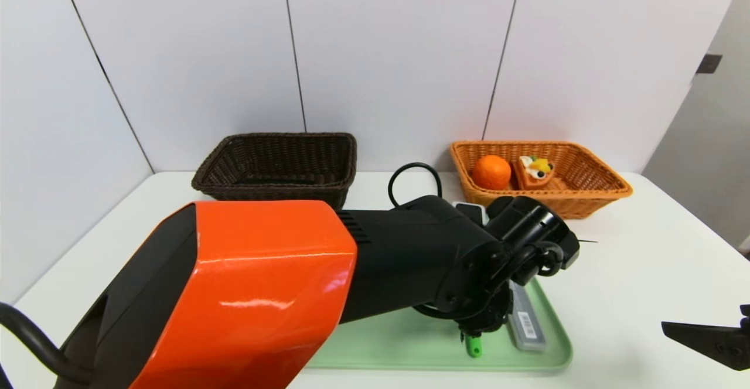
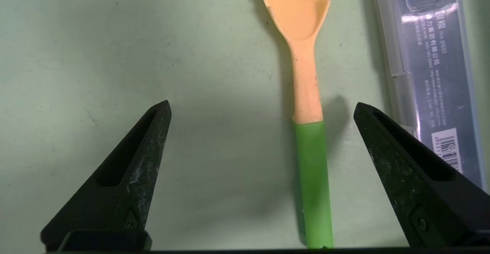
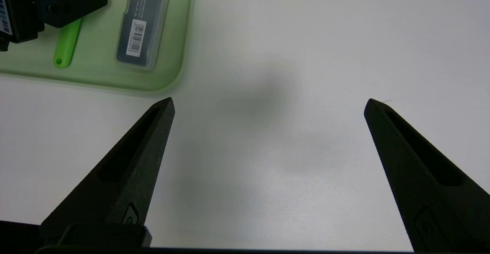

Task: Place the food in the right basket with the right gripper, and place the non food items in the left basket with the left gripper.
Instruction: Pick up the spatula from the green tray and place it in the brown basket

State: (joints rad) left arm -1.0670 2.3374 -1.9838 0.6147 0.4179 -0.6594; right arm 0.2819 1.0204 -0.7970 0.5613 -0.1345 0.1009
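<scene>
Over the green-handled utensil (image 2: pixel 313 177), the left claw (image 2: pixel 262 105) gapes wide, seemingly holding nothing.

Dark brown rectangular basket (image 1: pixel 275 190): woven wicker look, ribbed and rough. Orange-tan rectangular basket (image 1: pixel 545 200): same weave, slight sheen. Pale green rounded-corner plastic tray (image 2: pixel 222 192) — smooth, low sheen, finely specked. Long clear-lidded plastic case (image 2: pixel 440 74): glossy, with a matt paper-like barcode label. Slotted tan utensil with green handle (image 2: pixel 308 108) — tan part matt and smooth, handle smooth, plastic-looking. White flat tabletop (image 3: pixel 268 150): smooth, faintly reflective.
</scene>
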